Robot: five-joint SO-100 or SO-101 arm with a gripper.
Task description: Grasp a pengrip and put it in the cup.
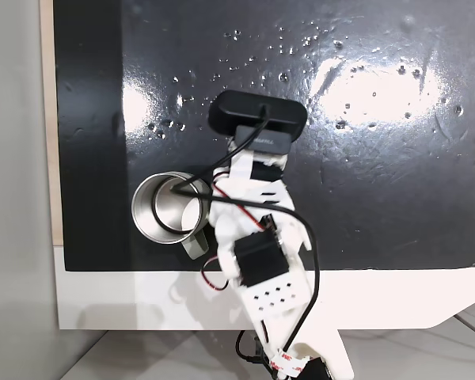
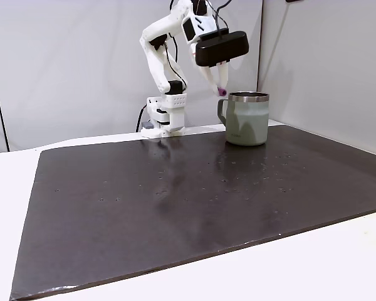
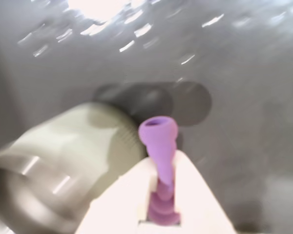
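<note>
The cup [image 2: 247, 119] has a matt, pale grey-green outer coat with a bright polished steel rim, and its interior [image 1: 165, 207] is shiny bare metal that mirrors the light. The pengrip [image 3: 159, 146] looks like soft, matt purple rubber with a ribbed lower body and a smooth flared mouth, pinched between gripper [image 3: 161, 165] fingers of smooth white plastic. The black mat [image 2: 194, 194] is glossy, throwing glare patches and showing small specks, and it lies on a smooth white tabletop [image 2: 338, 263].
</note>
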